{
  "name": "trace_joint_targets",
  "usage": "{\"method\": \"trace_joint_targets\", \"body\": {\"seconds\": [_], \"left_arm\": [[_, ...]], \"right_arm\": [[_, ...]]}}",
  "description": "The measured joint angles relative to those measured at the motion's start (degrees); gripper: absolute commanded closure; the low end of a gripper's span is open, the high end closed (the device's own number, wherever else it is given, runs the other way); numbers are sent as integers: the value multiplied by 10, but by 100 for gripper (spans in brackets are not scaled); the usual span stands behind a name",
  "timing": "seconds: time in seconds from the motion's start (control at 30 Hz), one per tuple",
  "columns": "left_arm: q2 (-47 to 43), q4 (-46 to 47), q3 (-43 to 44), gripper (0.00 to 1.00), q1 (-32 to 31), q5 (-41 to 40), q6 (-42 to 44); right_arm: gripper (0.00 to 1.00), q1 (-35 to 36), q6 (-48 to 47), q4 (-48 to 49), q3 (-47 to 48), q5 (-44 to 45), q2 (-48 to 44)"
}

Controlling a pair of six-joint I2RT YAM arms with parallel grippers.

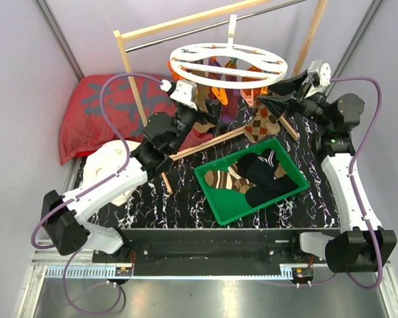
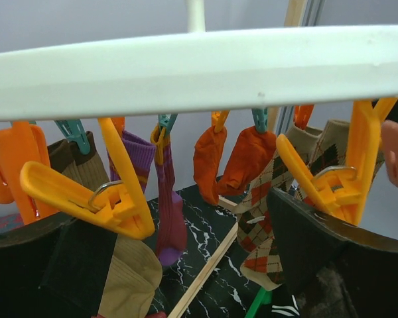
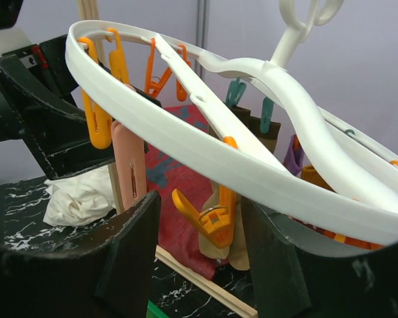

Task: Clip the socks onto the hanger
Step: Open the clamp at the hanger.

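Grey partition walls close off a black marbled counter (image 1: 179, 199) where two robot arms work under a round white hanger (image 1: 229, 63). At far left lie a red pillow (image 1: 93, 112) and a white cloth (image 1: 106, 169). The left pincer (image 2: 186, 238), jaws wide and holding nothing, sits just below the ring among orange clips (image 2: 96, 199). At centre the hanger hangs from a pale wooden frame (image 1: 179, 25), with a purple sock (image 2: 166, 199), an orange sock (image 2: 242, 162) and an argyle sock (image 1: 262, 122) already clipped and dangling. Below, right of centre, a green basket (image 1: 211, 199) holds a striped sock (image 1: 222, 179) and several dark socks (image 1: 268, 175), so the job looks roughly half done, with those left to lift and peg. At right, the right pincer (image 3: 200, 225), jaws part open and gripping nothing, brackets a free clip (image 3: 209, 218) under the rim. Room is tight up top: ring, clips and hung socks crowd both pincers, and the frame's posts and a slanted wooden bar (image 1: 205, 144) hem in the rear. Bare counter lies lower left of the basket.
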Motion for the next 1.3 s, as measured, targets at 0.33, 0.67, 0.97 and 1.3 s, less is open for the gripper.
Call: {"method": "trace_joint_targets", "body": {"seconds": [0.33, 0.67, 0.97, 1.3], "left_arm": [[0, -9, -3, 5, 0, 49, 0], [-12, -16, -39, 3, 0, 86, 0], [-32, 2, -88, 3, -8, 123, 0], [-18, 39, -96, 3, -50, 137, -9]], "right_arm": [[47, 0, 51, 45, 18, -27, 22], [65, 0, 91, 59, 18, -20, 22], [76, 0, 136, 53, -19, 25, -1], [93, 15, 153, -34, -41, 103, -43]]}}
